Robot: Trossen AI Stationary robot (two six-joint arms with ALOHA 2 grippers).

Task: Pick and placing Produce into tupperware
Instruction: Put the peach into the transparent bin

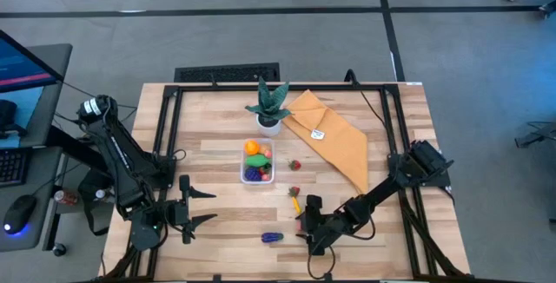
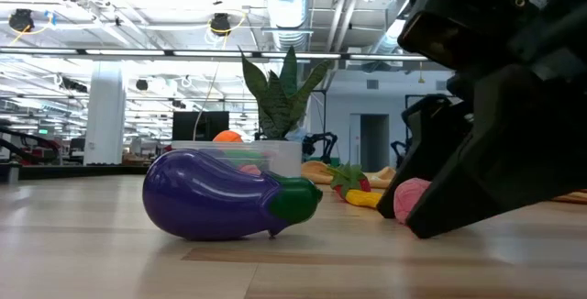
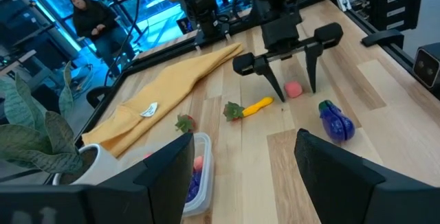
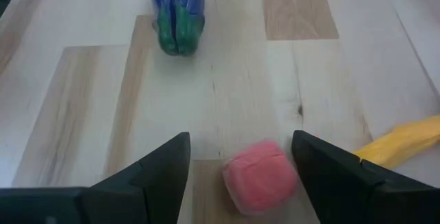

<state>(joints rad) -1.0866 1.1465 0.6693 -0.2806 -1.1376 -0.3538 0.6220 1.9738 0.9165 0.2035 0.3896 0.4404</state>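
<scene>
Fingers of the right end effector [image 4: 240, 165] stand spread around a small pink round toy fruit [image 4: 260, 176] on the pale wooden plank counter [image 1: 382, 240]; closing comes next, I judge. Clear rectangular plastic tupperware [image 1: 258, 162] waits toward 11 o'clock. Left end effector [image 1: 201, 207] idles spread. Beyond stands a person [image 3: 91, 19].

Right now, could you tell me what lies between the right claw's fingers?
In the right wrist view, a pink toy fruit sits on the table between the open right claw's fingers, not yet gripped.
</scene>
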